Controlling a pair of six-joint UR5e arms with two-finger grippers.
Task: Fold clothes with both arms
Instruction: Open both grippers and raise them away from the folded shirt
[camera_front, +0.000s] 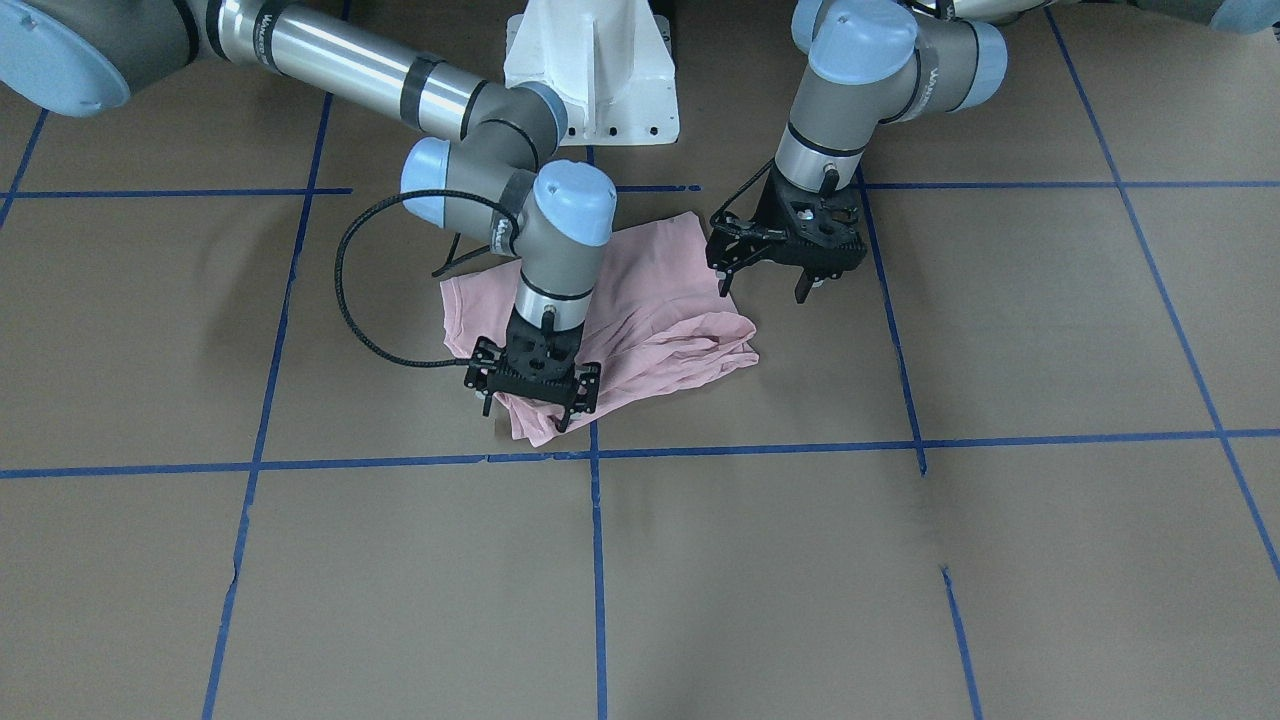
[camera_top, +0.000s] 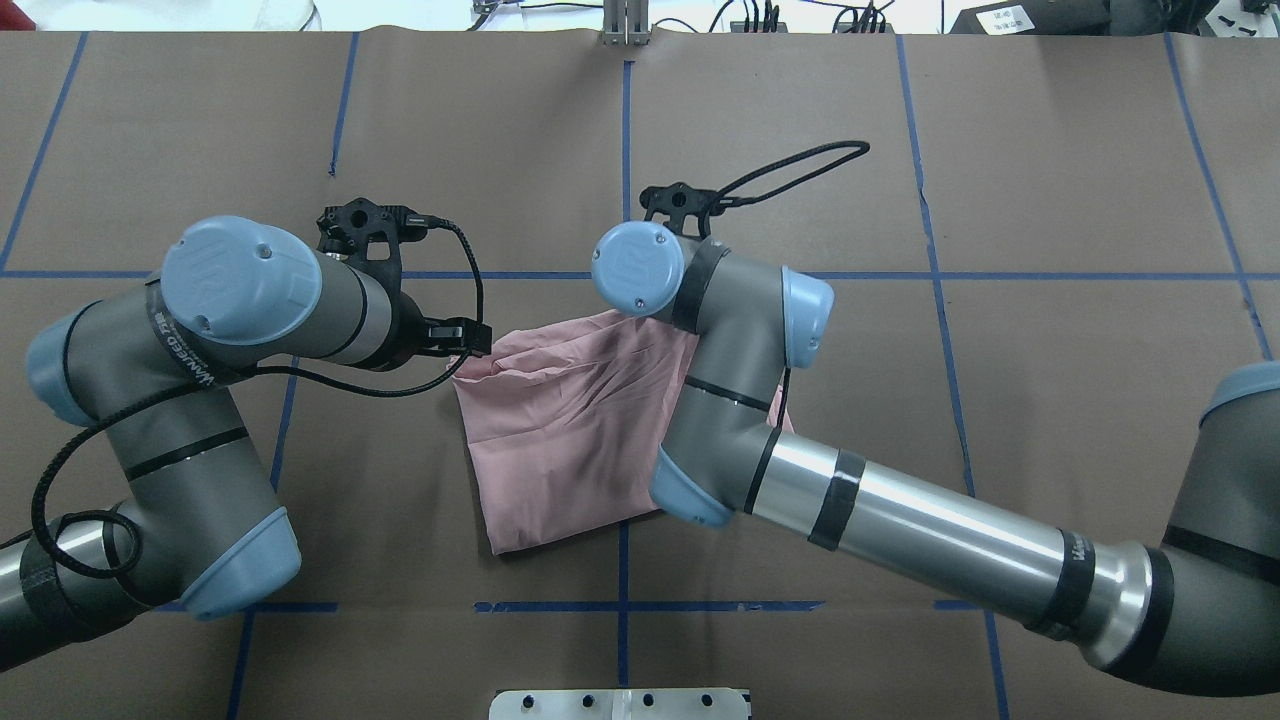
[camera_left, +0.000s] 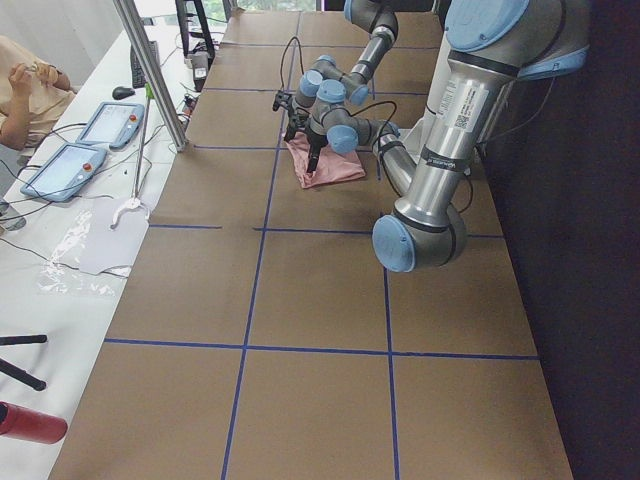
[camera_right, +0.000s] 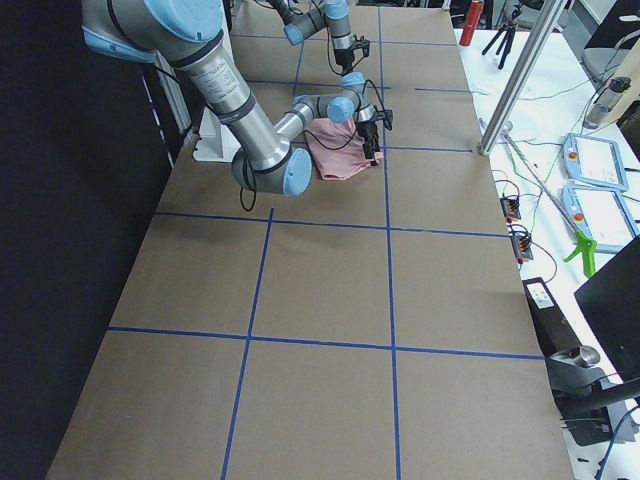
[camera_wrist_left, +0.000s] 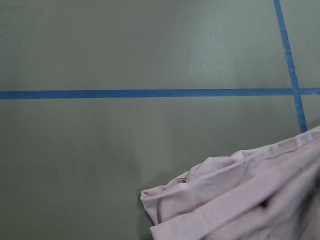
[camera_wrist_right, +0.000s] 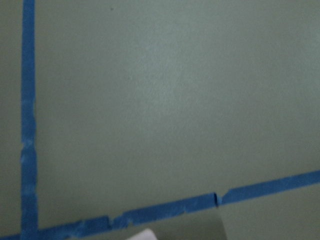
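T-shirt (camera_front: 660, 300), pale pink, lies crumpled and partly folded on the brown tabletop (camera_front: 700, 580), just behind the nearest crossing of the blue tape lines (camera_front: 597, 520). Only plain fabric shows. Right tool (camera_front: 527, 415): pointed down at the shirt's near edge, jaws spread wide over the cloth, released. Left tool (camera_front: 763, 293): farther back, just beside the shirt's edge on the robot's left side, jaws likewise spread, nothing held between them. White pedestal (camera_front: 590, 70): stands at the far side, behind the shirt.
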